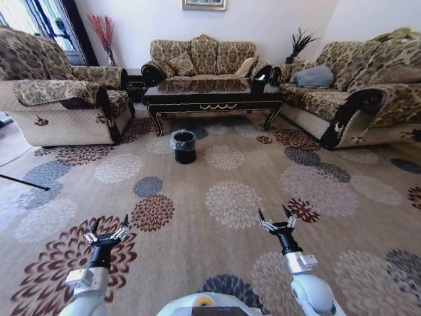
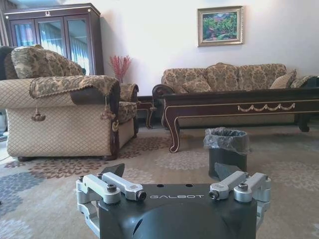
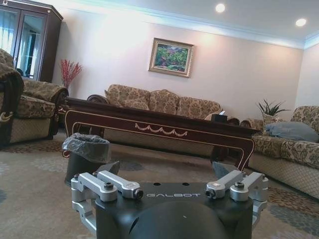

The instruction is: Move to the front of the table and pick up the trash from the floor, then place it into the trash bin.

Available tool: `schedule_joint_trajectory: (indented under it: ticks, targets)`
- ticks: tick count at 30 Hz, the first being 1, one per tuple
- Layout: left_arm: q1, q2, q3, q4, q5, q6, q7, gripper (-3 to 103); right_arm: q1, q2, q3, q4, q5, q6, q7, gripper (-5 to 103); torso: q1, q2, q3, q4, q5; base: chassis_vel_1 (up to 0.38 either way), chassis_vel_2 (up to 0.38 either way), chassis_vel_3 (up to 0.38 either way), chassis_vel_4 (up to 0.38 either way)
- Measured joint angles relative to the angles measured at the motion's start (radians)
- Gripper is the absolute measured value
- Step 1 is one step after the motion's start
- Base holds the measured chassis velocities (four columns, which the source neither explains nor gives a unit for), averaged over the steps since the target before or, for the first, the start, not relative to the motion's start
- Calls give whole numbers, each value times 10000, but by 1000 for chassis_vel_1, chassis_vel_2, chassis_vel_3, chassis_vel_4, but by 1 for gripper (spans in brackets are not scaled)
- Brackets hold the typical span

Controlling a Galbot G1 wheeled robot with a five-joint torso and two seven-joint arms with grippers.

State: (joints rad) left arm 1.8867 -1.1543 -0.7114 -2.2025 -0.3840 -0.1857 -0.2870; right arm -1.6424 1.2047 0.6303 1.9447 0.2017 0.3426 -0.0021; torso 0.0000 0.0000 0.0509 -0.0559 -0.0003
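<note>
The dark glossy table (image 1: pixel 212 97) stands at the far end of the flowered carpet floor (image 1: pixel 223 197). In front of its left half sits the small black trash bin (image 1: pixel 183 146) with a crinkly clear liner. The trash is out of view. My left gripper (image 1: pixel 110 222) and right gripper (image 1: pixel 273 214) both hover open and empty over the near carpet, well short of the bin. The left wrist view has the left gripper (image 2: pixel 171 172) facing the bin (image 2: pixel 227 149) and table (image 2: pixel 239 103). The right wrist view has the right gripper (image 3: pixel 167 169) facing the bin (image 3: pixel 87 155) and table (image 3: pixel 159 127).
A patterned armchair (image 1: pixel 62 105) flanks the carpet on the left, a long sofa (image 1: pixel 358 99) on the right, and another sofa (image 1: pixel 202 56) stands behind the table. A black tissue box (image 3: pixel 218 118) rests on the table. Open carpet lies between me and the bin.
</note>
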Motion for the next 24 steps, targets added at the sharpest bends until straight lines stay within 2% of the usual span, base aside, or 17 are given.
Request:
schedule_joint_trajectory:
  ticks: [4,7,9,11,24]
  targets:
    - [0,0,0,0,0,0,0,100,-2,0,-1,1,0,0,0,100,-1,0,-2,3,8,194,-198,-167,209]
    - [1,-1,1,0,-1,1,0,100,-6,0,0,0,0,0,0,100,-1,1,-3,1,0,114,-160,-80,159]
    - [1,-1,1,0,0,1,0,100,-5,0,0,0,0,0,0,100,0,1,-2,1,8,27,-91,-35,21]
    - [-1,0,1,0,-1,1,0,100,-1,0,0,0,0,0,0,100,0,0,1,0,-1,0,0,0,0]
    - [-1,1,1,0,-1,1,0,100,0,0,-1,0,0,0,0,100,2,32,30,0,2,-8,17,9,-20]
